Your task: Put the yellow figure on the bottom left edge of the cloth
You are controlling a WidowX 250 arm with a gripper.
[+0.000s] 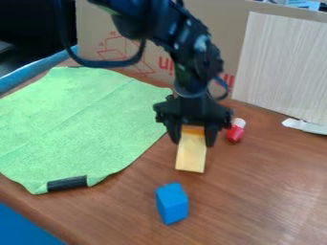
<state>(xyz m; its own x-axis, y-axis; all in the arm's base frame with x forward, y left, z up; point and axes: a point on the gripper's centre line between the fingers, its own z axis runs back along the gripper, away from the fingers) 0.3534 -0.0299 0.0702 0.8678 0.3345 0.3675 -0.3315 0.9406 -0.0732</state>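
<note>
Black fingers stand partly spread, one to each side of the yellow figure, pinching its far end between them — the gap is just the figure's width. The gripper hangs at the middle of the scene, and the figure's longer part slants out below it toward the near side, right of the green cloth and off it. Whether it touches the wood-brown table I cannot tell.

The cloth spreads over the left side, faintly creased, with a black strip at its near edge. A blue block sits nearer than the figure; a small red-and-white piece lies just right of the gripper. Behind stand printed cardboard and, farther right, a pale, finely striped panel.
</note>
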